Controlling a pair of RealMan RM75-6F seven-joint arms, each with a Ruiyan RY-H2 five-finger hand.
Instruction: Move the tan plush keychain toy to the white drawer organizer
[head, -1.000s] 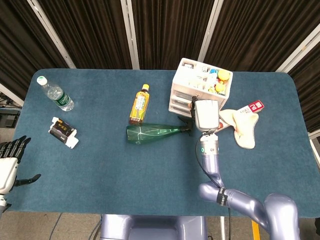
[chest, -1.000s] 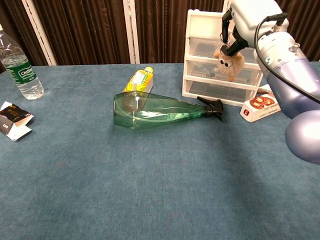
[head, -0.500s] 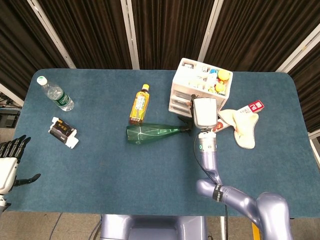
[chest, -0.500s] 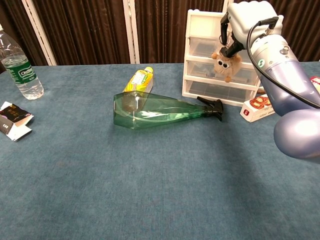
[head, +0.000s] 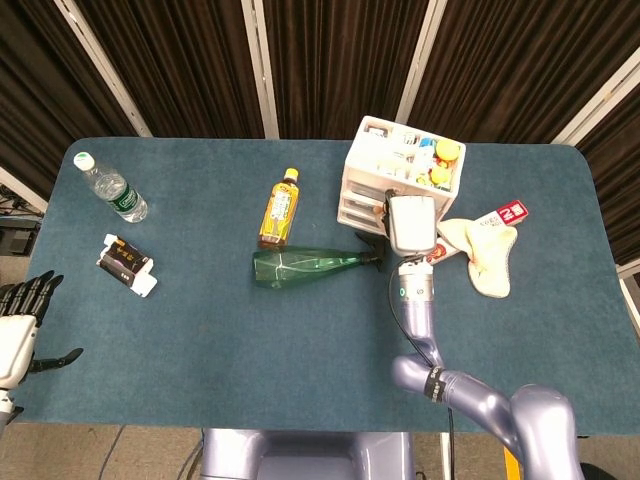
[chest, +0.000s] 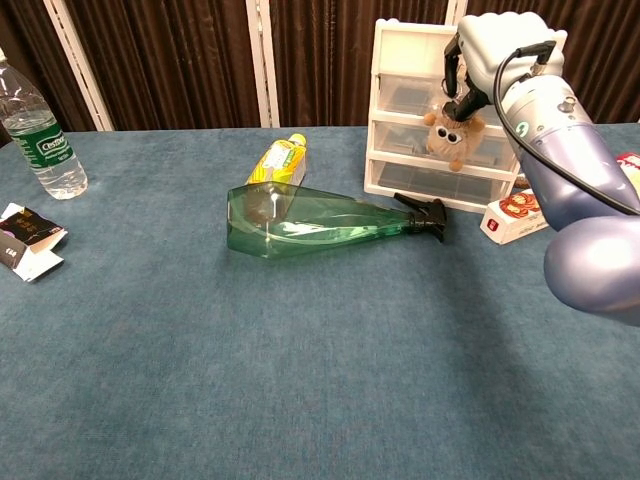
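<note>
Most of the carry looks done: right hand (chest: 478, 62) pinches the tan plush keychain toy (chest: 449, 133) before the white drawer organizer (chest: 400, 105), unreleased; left hand (head: 20, 325) idles, fingers apart.

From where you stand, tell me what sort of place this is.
Probably a robot test or recording bay, not a home. Dark curtains on pale rails close it off, one blue felt table holds unrelated items, and the right hand holds a tan plush toy before a white drawer organizer.
</note>
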